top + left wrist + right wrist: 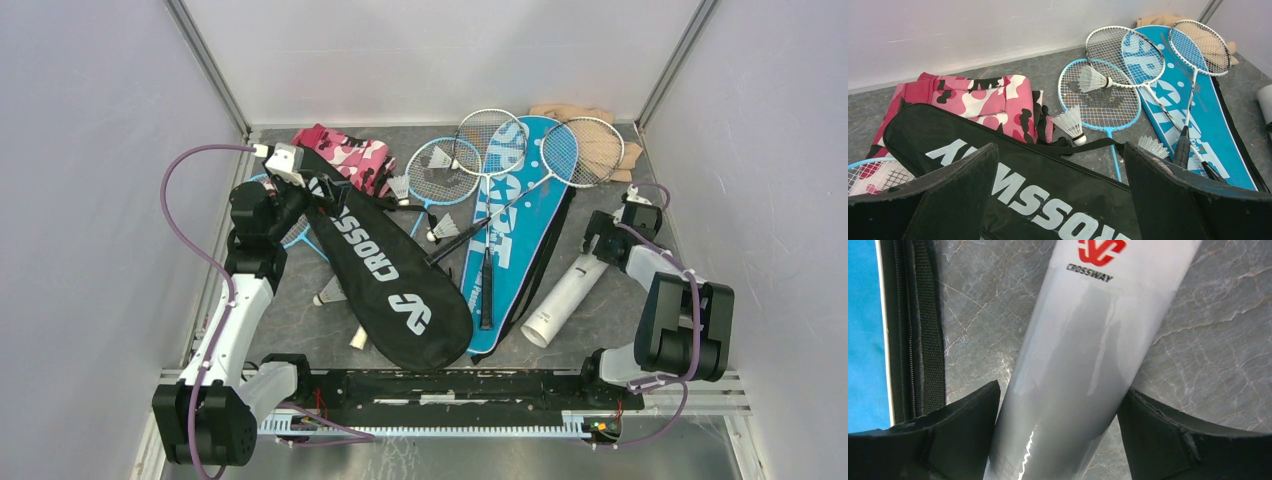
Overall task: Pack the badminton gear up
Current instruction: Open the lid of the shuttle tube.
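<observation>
The long white tube (562,297) (1083,340) lies on the table at the right. My right gripper (597,245) (1060,390) straddles its far end, with both fingers against its sides. The black "CROSSWAY" cover (390,280) (1048,200) lies diagonally at the left, and my left gripper (312,190) (1060,150) hovers open over its upper end. The blue "SPORT" cover (510,230) (1208,115) carries two silver rackets (490,140) (580,150). A blue racket (440,170) (1100,95) lies beside it. Shuttlecocks (445,230) (1070,122) are scattered around.
A pink camouflage cloth (345,152) (983,97) lies behind the black cover, and a beige cloth (590,125) (1158,20) sits in the back right corner. Another blue racket head (873,175) pokes out from under the black cover. Grey walls enclose three sides.
</observation>
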`<state>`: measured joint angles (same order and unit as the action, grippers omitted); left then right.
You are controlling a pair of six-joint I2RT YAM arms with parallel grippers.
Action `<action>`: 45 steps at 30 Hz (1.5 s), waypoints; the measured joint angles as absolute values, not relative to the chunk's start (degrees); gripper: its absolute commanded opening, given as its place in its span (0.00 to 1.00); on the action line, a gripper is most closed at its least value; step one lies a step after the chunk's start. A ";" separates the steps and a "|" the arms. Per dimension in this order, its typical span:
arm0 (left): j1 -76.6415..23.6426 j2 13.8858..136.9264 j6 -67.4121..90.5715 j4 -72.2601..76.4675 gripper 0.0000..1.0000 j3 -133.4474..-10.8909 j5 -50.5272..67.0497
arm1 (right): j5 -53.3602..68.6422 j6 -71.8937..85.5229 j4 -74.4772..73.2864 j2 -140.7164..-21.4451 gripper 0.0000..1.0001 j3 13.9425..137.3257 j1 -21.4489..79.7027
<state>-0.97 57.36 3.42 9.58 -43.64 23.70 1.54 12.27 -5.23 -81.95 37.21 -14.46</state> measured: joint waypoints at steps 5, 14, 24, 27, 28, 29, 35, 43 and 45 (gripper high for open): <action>-0.97 57.49 3.42 9.56 1.00 -43.64 24.25 | 3.03 11.81 -5.48 -84.34 0.63 40.10 -16.08; -0.97 57.49 3.42 9.54 1.00 -43.64 24.67 | 7.75 9.10 -8.80 -84.29 0.32 49.36 -18.57; -0.99 59.48 3.38 6.57 1.00 -46.41 28.80 | 22.26 -0.58 -15.57 -84.03 0.25 63.99 -14.85; -1.21 60.99 3.31 3.55 1.00 -49.67 31.24 | 25.30 -5.61 -16.53 -83.85 0.25 66.32 -10.61; -1.45 61.60 3.25 1.91 1.00 -51.44 32.23 | 26.22 -7.84 -17.37 -83.68 0.25 66.87 -8.54; -1.65 62.04 2.90 0.84 1.00 -52.69 32.82 | 27.20 -9.89 -18.20 -83.46 0.25 67.22 -6.63; -5.74 64.73 -3.07 -10.66 1.00 -63.53 36.05 | 32.82 -23.79 -25.98 -82.54 0.25 70.54 4.32; -20.64 66.22 -13.56 -23.62 1.00 -69.67 36.58 | 36.36 -39.24 -34.76 -82.35 0.23 71.20 15.09; -24.10 66.83 -15.51 -25.74 1.00 -69.71 37.08 | 36.58 -42.30 -36.12 -81.78 0.23 70.11 17.98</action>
